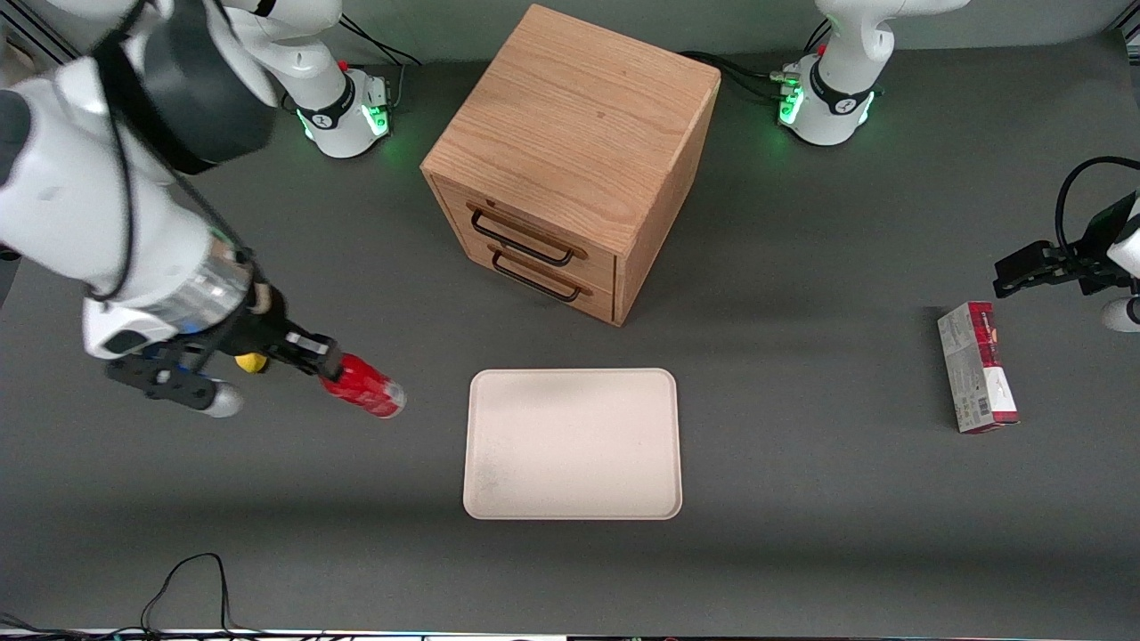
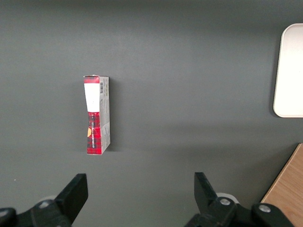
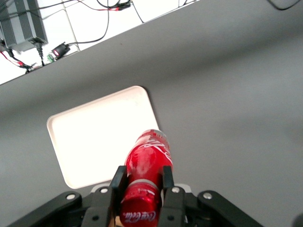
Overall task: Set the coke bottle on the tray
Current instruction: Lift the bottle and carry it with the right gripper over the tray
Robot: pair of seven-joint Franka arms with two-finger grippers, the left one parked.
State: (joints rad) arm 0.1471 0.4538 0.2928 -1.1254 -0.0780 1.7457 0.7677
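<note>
Grey table [image 1: 802, 499]: gripper [image 3: 142, 182] (fingers clamped) holds coke bottle [image 3: 147, 163] beside tray [image 1: 573, 442]

Glossy red plastic coke bottle [image 3: 150, 158], silvery base catching light, is clamped by the matt black gripper [image 3: 142, 182] beside the smooth, matt cream-beige tray [image 1: 499, 463]. The pale wooden drawer cabinet [image 1: 570, 133] shows grain. The dark grey table [image 1: 802, 534] looks matt. The red-and-white carton [image 2: 97, 116] looks like printed card.

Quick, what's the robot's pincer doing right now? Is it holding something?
Right arm's pincer: shut on the coke bottle, holding it tilted in the air beside the tray, toward the working arm's end of the table.
</note>
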